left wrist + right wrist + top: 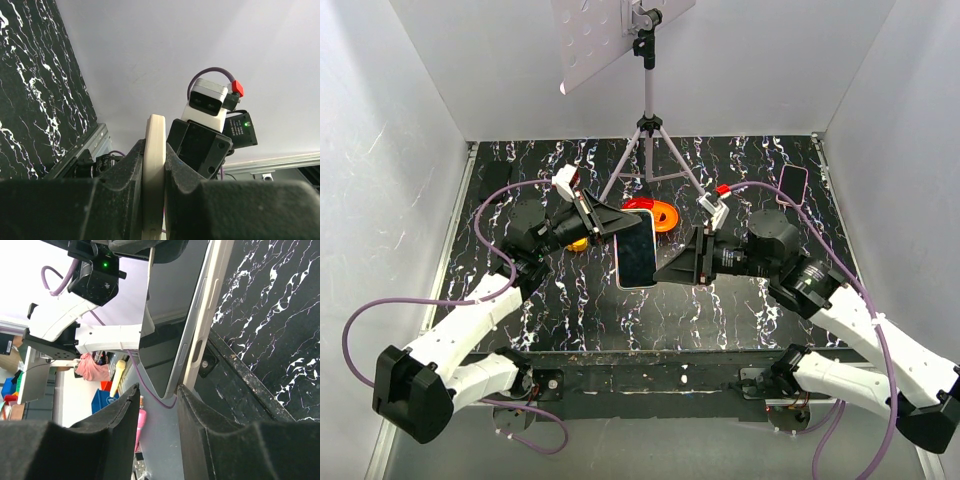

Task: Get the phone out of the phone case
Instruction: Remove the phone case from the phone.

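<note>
over marbled table, left gripper clamps phone case; right gripper straddles it, grip unclear.

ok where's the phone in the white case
Top external view, centre: the cased phone is held above the table, pinched by the left gripper at its upper left, with the right gripper at its right edge, in front of the tripod.

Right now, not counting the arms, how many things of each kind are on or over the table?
Phones: 2, the phone in its case held up, and the spare phone lying at the far right.
Round things: 2, the red-orange ring and the half-hidden yellow piece.
Tripods: 1, the tripod.
Black items: 1, the one at the far left.
Total: 6.
</note>
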{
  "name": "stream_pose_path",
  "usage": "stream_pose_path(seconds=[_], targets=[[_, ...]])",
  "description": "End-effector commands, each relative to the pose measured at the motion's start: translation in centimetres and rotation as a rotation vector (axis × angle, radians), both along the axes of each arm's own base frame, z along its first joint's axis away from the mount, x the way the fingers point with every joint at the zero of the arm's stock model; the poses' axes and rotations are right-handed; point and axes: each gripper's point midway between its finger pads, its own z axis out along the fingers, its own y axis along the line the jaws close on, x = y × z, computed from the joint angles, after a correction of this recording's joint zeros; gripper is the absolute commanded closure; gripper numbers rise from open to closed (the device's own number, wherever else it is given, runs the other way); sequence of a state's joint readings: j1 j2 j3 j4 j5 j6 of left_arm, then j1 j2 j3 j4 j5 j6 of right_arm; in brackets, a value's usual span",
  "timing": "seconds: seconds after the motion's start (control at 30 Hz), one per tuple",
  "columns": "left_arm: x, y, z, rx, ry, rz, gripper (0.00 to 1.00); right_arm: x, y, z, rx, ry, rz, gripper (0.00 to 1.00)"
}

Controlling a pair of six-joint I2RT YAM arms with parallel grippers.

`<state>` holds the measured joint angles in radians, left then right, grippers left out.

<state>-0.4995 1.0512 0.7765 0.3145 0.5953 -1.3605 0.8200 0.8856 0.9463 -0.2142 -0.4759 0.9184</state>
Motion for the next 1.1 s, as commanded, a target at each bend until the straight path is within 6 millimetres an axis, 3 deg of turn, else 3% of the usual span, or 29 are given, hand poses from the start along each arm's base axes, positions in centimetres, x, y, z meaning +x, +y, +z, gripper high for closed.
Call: stream_pose_path(seconds=[0.0, 0.2, 0.4, 0.8, 0.9, 1.0, 1.07], targets=[[-0.6, 0.1, 2.6, -0.051, -0.064, -0.013, 1.00, 0.1, 0.8, 1.7, 0.057, -0.036, 0.031, 0.58], [-0.7, 0.2, 2.2, -0.040, -0.057, -0.009, 1.00, -0.2, 1.2, 1.9, 0.100, -0.023, 0.063, 0.58], [-0.6, -0.1, 1.7, -0.050, -0.039, -0.016, 1.00, -0.5, 2.3, 2.2, 0.177, 0.023, 0.113, 0.65], [-1.6, -1.1, 1.4, -0.068, -0.029, -0.047, 1.00, 2.0, 3.0, 1.6, 0.245, 0.068, -0.011, 0.64], [-1.9, -1.2, 1.2, -0.066, -0.024, -0.052, 1.00, 2.4, 3.1, 1.5, 0.260, 0.086, -0.030, 0.71], [-2.0, -1.2, 0.1, -0.030, -0.001, -0.057, 1.00, 2.1, 3.0, 1.7, 0.276, 0.080, -0.019, 0.92], [-2.0, -1.3, -0.5, -0.014, 0.013, -0.065, 0.86, 2.0, 2.7, 1.9, 0.279, 0.075, -0.019, 0.99]])
